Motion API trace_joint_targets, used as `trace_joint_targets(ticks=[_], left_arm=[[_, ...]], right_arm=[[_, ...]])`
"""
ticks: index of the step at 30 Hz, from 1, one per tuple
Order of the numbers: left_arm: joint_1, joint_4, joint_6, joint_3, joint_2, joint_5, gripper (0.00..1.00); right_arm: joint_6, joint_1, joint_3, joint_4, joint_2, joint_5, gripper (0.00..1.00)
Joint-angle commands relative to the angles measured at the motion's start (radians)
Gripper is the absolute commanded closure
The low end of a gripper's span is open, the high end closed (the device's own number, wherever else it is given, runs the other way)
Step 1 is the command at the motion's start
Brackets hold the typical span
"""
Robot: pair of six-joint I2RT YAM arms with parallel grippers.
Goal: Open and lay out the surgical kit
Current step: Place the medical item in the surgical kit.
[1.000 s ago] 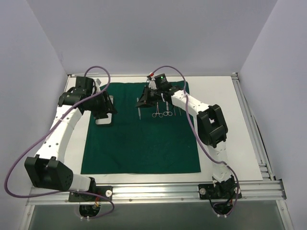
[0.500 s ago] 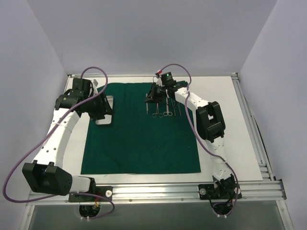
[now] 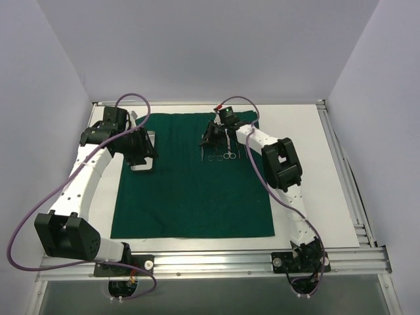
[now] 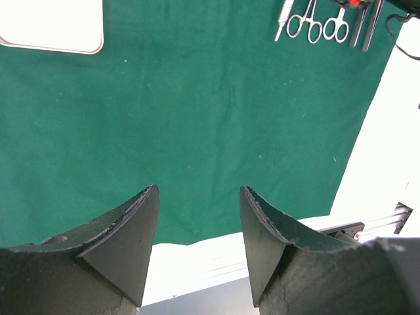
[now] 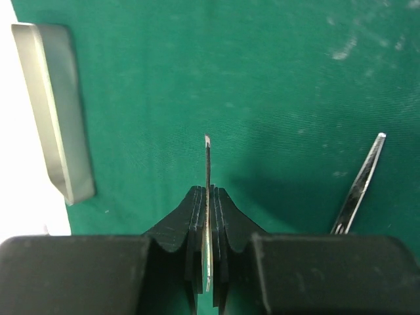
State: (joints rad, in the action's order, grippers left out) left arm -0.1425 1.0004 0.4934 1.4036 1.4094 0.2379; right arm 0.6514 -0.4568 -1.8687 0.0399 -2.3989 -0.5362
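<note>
Robot lab: plain white walls, aluminium rail frame.

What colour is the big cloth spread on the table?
The cloth is dark green, clearest in the left wrist view.

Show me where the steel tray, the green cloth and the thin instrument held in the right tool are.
steel tray point(image 4: 52, 23), left wrist view, its bare inner floor.
green cloth point(image 3: 190, 197), top external view, its bare middle.
thin steel instrument point(image 5: 207, 164), right wrist view, exposed shaft below its tip.
</note>
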Motion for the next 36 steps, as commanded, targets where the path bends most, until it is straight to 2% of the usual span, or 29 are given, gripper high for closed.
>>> trace_joint_targets(ticks=[1, 15, 22, 27, 32, 36], left_arm=[[-0.002, -0.028, 0.001, 0.008, 0.002, 0.018, 0.39], [-0.002, -0.031, -0.004, 0.012, 0.02, 0.024, 0.39], [-0.002, -0.037, -0.007, 0.009, 0.025, 0.031, 0.39], [-0.002, -0.042, -0.007, 0.009, 0.033, 0.038, 0.39], [0.0, -0.043, -0.004, 0.012, 0.036, 0.038, 0.39], [0.0, -0.042, -0.003, 0.011, 0.034, 0.037, 0.39]], right_arm=[[0.016, -0.009, -0.047, -0.018, -0.017, 0.024, 1.0], [-0.053, -0.01, -0.124, 0.093, -0.081, 0.073, 1.0], [-0.101, -0.011, -0.139, 0.155, -0.089, 0.1, 0.89], [-0.098, -0.017, -0.136, 0.155, -0.091, 0.091, 0.87], [-0.102, -0.022, -0.141, 0.166, -0.092, 0.097, 0.74], [-0.104, -0.017, -0.147, 0.17, -0.091, 0.097, 0.72]])
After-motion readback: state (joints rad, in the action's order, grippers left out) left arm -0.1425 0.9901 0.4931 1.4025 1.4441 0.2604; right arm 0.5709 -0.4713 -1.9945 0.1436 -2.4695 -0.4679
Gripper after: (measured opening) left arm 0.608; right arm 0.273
